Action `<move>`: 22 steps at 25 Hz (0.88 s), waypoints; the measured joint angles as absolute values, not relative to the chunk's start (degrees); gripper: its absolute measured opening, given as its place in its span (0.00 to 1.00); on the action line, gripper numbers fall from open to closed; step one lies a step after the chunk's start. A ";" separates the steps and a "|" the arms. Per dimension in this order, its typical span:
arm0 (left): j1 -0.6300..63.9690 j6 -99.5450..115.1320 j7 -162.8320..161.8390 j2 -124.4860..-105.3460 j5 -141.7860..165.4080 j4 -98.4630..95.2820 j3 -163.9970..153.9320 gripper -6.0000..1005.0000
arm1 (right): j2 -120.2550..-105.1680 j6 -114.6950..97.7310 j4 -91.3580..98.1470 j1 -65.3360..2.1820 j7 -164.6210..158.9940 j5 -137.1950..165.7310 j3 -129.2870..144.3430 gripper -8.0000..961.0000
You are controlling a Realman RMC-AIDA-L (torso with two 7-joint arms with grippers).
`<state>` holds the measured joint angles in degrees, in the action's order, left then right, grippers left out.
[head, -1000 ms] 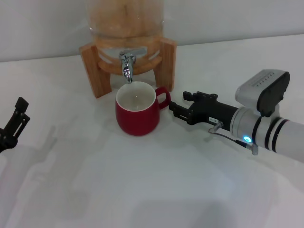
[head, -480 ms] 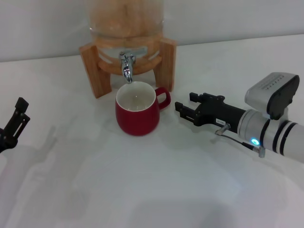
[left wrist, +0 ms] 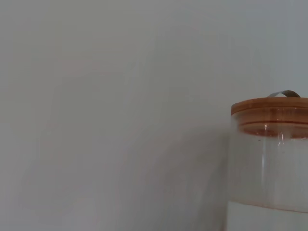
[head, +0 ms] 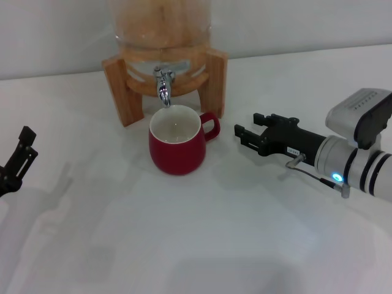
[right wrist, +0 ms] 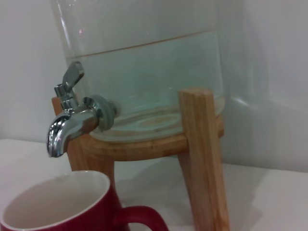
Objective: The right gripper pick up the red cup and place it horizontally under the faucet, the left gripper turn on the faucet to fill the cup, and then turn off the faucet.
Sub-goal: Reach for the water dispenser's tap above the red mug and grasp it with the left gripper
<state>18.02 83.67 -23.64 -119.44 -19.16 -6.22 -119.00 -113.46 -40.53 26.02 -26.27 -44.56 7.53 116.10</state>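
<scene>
**Cup set under the tap, right arm clear, left arm waiting**

The red cup [head: 177,147] stands upright on the white bench [head: 184,245], its open mouth directly below the downturned spout of the faucet [head: 163,84], so whatever runs out should fall inside. Its loop handle points toward the right gripper [head: 247,132], which sits near the cup but apart from it, fingers spread and holding nothing. That gap suggests the placing step is done and the cup needs no more support.

The left gripper [head: 22,153] is held level above the far left of the bench, well apart from the glass dispenser [right wrist: 144,62] and its wooden stand [head: 211,76]. Its fingers look parted and empty, though they show only partly in the head view. Turning the lever is the job that falls to it next.

The right wrist view shows the lever [right wrist: 71,77] raised at a slant above the spout, with no stream visible and the cup's white inside looking dry. The dispenser's top is cut off in the head view; the left wrist view catches only its wooden lid [left wrist: 269,107] and the liquid level beneath.
</scene>
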 joint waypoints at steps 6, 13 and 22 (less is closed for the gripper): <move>18.02 83.67 -23.64 -119.49 -19.16 -6.08 -119.00 0.85 | -112.82 -41.93 26.01 -25.54 -44.56 7.56 114.18 0.58; 18.02 83.67 -23.64 -119.53 -19.16 -6.07 -119.00 0.85 | -112.47 -47.48 25.37 -24.10 -43.28 7.57 110.44 0.57; 18.02 83.67 -23.61 -119.48 -19.16 -6.27 -119.00 0.85 | -112.59 -49.54 25.23 -23.10 -42.78 8.24 109.65 0.57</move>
<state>18.02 83.67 -23.61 -119.48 -19.16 -6.27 -119.00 -112.59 -49.54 25.23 -23.10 -42.78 8.24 109.65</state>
